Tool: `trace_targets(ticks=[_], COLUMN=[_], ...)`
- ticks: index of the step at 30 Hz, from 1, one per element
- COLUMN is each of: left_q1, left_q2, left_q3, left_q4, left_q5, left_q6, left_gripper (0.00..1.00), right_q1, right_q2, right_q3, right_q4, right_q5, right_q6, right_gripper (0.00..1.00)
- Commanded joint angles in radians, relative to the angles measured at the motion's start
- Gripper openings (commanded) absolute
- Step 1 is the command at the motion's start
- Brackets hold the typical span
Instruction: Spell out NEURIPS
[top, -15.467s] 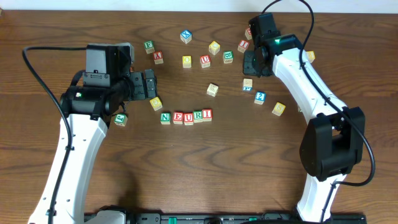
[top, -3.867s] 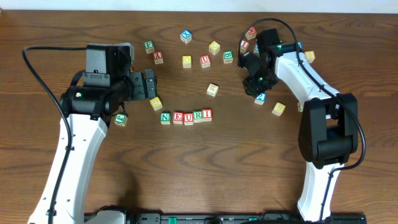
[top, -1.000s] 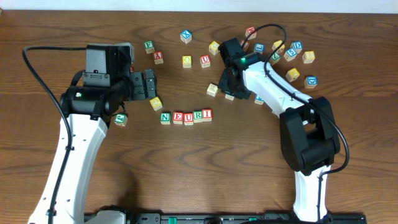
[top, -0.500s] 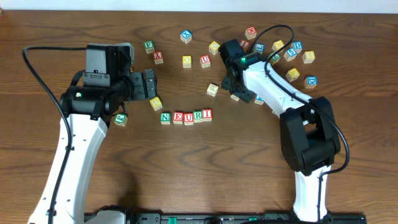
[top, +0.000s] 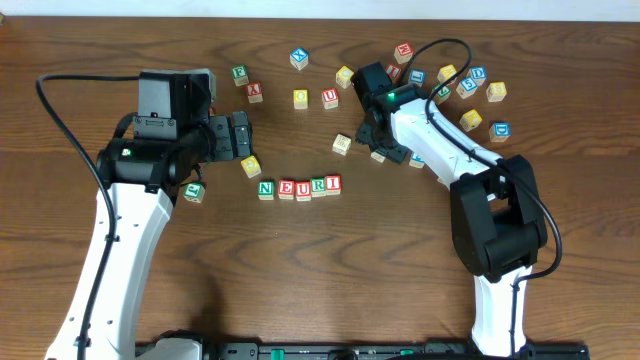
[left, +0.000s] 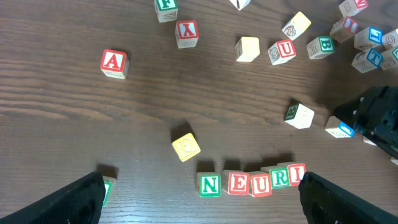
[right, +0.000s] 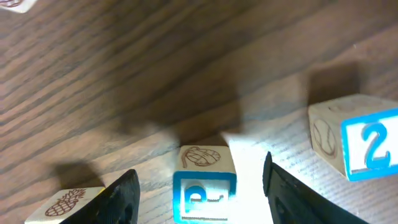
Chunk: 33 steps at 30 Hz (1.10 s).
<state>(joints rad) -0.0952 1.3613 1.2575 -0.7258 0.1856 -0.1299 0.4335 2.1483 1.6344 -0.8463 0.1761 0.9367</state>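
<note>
Dark wood-grain table runs the full width under both arms, with lettered wooden blocks scattered over its far half. Five blocks sit side by side in a row near the middle of the table, reading N, E, U, R, I from left to right.

Right of that row and a little toward the far edge, the right gripper is low over the wood. Its fingers are spread, one on each side of the P block, with a gap showing on both sides, so neither touches it. The block rests on the table, its blue letter facing the wrist camera. A block marked with a blue 2 lies just to its right, and a pineapple block to its left.

Toward the left edge, the left gripper hangs above the table with its jaws wide apart and nothing between them. A yellow block lies near it, apart from the row. More loose blocks gather toward the far right corner.
</note>
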Motion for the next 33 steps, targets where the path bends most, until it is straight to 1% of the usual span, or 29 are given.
trace_targets(ticks=[1,4,7,8,10,13,18,22,26,33], left_q1=[0.002,0.002,0.002,0.002,0.002,0.002,0.002,0.002,0.002,0.002], left_q2=[-0.009,-0.009,-0.009,-0.009,-0.009,-0.009,-0.009,-0.009,-0.009,-0.009], left_q3=[0.023,0.023,0.023,0.023,0.023,0.023,0.023,0.023,0.023,0.023], left_q4=[0.0,0.0,0.0,0.0,0.0,0.0,0.0,0.0,0.0,0.0], left_q5=[0.006,0.006,0.006,0.006,0.006,0.006,0.006,0.006,0.006,0.006], left_q6=[0.006,0.006,0.006,0.006,0.006,0.006,0.006,0.006,0.006,0.006], left_gripper=[0.98,0.98,0.98,0.98,0.98,0.98,0.98,0.98,0.98,0.98], right_q1=[0.002,0.002,0.002,0.002,0.002,0.0,0.0,-0.002,-0.002,-0.002], right_q2=[-0.016,-0.016,-0.016,-0.016,-0.016,-0.016,-0.016,-0.016,-0.016,-0.016], right_q3=[0.022,0.04,0.053,0.055,0.055,0.055,0.055,0.055,0.055,0.054], right_q4=[0.022,0.051,0.08,0.089,0.095,0.085,0.032,0.004,-0.011,-0.024], right_q5=[0.017,0.021,0.024,0.025,0.027,0.026,0.024,0.023,-0.038,-0.095], right_q6=[-0.151,-0.273,-0.421,-0.489,-0.578,-0.74,-0.935,-1.019,-1.11,-1.171], right_gripper=[0.6,0.62,0.63,0.64,0.66,0.7,0.76,0.76,0.77,0.77])
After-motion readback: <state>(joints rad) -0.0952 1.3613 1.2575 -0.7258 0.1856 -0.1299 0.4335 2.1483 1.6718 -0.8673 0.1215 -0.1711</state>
